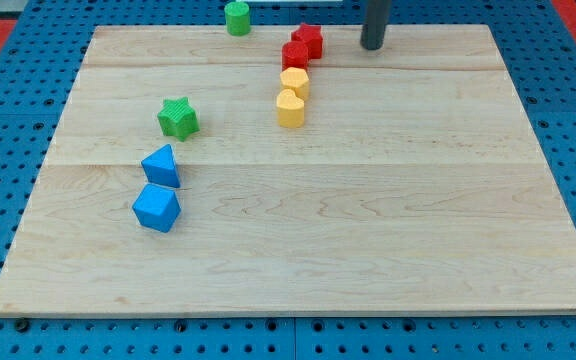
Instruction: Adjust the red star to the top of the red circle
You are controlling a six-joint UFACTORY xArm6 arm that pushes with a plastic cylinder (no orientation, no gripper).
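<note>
my tip (pixel 372 46), dark grey, seemingly round rod

The desk (pixel 368 220) is pale, light-grained wood, set on a blue pegboard (pixel 8 140) dotted with dark holes, with red showing at 11 and 1 o'clock. The red star (pixel 309 40) and red circle (pixel 295 54) share one bright red; two yellow blocks (pixel 292 96), a green star (pixel 178 118), a green cylinder (pixel 236 18) and two blue blocks (pixel 158 190) are equally saturated. My tip (pixel 371 46) is dark grey.

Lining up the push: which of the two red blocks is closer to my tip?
The red star, the upper-right of the pair, sits nearest my tip. The red circle touches it on its lower left, farther away.
</note>
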